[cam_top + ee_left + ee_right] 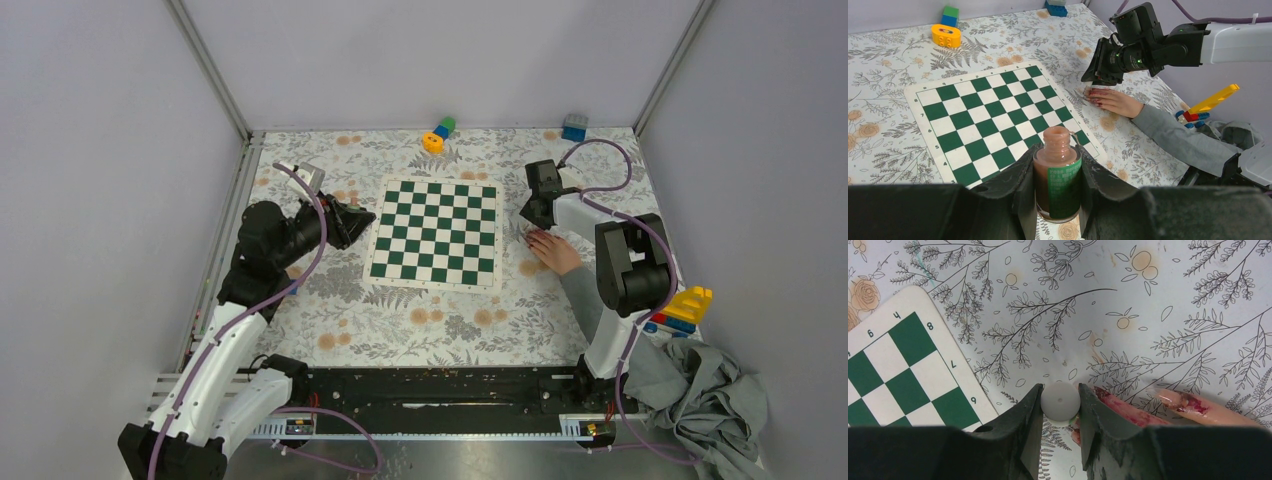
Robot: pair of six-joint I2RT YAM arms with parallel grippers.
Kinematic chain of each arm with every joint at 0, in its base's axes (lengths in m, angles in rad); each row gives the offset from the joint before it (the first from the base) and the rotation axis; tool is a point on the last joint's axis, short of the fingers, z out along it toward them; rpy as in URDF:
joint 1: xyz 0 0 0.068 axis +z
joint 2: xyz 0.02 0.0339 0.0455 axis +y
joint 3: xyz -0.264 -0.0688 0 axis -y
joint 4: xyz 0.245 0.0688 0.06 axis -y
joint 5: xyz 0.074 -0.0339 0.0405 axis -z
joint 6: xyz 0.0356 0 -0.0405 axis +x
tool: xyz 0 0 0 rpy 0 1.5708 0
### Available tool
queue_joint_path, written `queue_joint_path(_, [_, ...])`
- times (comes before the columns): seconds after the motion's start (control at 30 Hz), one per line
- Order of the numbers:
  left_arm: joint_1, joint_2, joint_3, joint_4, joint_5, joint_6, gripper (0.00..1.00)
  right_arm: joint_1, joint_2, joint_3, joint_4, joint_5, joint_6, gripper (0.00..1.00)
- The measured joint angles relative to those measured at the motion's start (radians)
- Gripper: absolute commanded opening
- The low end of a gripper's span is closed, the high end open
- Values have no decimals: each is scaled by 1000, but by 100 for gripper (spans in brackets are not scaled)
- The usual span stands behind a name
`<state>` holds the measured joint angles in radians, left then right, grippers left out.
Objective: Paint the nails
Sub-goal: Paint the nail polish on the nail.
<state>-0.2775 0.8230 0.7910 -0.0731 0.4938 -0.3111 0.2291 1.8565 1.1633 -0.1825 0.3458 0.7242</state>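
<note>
Left arm [232,335] reaches forward, elbow bent. Left end effector [1059,150] points right, fingers clamped on a nail polish bottle [1058,187]. Right arm [628,262] extends forward, wrist angled left. Right end effector [1060,389] is tilted down, pinching a white round cap [1060,401].

My left arm [215,350], right arm [632,262]: white shells, black joints, purple cable [598,141] along each. Left gripper [1057,150], right gripper [1060,390]: black moulded fingers [1020,190], matte.

A green-and-white chessboard [434,233] lies flat in the middle of a floral tablecloth [400,320]. At the far edge sit a yellow, blue and green block stack [438,134] and a blue block [574,127]. Near the right edge, more coloured blocks [685,305] rest beside a crumpled grey cloth [700,400].
</note>
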Motion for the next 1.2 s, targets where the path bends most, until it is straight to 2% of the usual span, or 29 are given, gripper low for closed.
queue_joint_path(1.2, [0,-10,0,0,0,0,0,5,1,1,-19,36,-8,0])
